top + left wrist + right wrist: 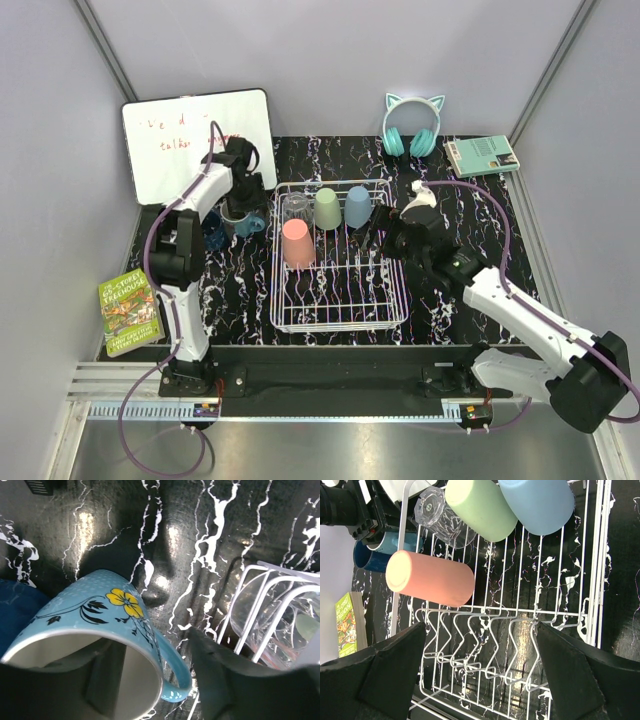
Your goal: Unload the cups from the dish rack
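The white wire dish rack (340, 300) holds a salmon-pink tumbler (297, 242) in front and, behind it, a clear glass (295, 208), a sage-green tumbler (327, 209) and a light-blue tumbler (358, 206). Left of the rack stand the teal flowered mug (246, 224) and the dark navy mug (214, 232). My left gripper (155, 645) is open astride the teal mug's (100, 615) rim, one finger inside, the other beside the handle. My right gripper (480, 630) is open and empty above the rack's right side (520, 630), nearer than the tumblers.
A whiteboard (197, 130) leans at the back left. Teal cat-ear headphones (412, 125) and a teal book (481, 155) lie at the back right. A green book (128, 312) sits off the mat's left edge. The rack's wires (260, 605) stand close to my left gripper's right.
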Available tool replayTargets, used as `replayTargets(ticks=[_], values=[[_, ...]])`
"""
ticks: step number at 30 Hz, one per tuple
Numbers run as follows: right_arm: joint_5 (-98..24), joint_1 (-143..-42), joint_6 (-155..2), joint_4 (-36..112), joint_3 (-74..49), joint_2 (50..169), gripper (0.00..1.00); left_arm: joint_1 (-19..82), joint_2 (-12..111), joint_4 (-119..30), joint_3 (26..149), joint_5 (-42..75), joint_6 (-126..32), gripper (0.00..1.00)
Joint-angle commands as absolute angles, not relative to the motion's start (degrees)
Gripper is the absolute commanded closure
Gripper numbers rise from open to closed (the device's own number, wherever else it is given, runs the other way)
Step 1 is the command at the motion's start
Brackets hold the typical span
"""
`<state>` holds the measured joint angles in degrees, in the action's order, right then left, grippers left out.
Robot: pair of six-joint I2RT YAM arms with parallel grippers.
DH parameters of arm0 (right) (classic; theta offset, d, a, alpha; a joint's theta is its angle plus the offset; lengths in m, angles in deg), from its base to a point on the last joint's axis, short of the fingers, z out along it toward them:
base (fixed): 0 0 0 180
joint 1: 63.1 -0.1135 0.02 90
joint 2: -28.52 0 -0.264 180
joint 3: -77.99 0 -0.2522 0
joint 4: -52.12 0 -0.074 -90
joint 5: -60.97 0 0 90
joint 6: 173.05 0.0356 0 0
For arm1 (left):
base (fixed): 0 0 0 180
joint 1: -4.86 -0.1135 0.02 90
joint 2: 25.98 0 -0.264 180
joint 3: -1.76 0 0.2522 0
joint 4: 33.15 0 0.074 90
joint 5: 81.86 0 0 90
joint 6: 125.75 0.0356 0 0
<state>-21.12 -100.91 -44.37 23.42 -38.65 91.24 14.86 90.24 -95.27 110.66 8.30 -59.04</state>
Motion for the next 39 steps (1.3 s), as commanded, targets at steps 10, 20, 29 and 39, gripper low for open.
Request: replayTargets(ticks=[10,20,29,39], values=[[-19.62,-100.9,-47.09,23.15,-36.05,91.98,0.01,17.08,73.96,-88.22,114.66,16.75,-61.42,0.23],[-15.49,-104.94,-56.49,15.51,-20.25,105.68,0.0,25.34,54.56,-82.07,97.57,8.32,-62.73,0.18],[-10.66,-105.99,-53.7,14.89,-17.32,109.65,0.0,35.18,41.62,-78.9,83.83,-0.9,-61.85,0.16],[-8.72,-106.0,-50.97,15.07,-24.35,102.54,0.0,41.95,43.01,-74.95,75.82,-4.34,-64.05,0.14]])
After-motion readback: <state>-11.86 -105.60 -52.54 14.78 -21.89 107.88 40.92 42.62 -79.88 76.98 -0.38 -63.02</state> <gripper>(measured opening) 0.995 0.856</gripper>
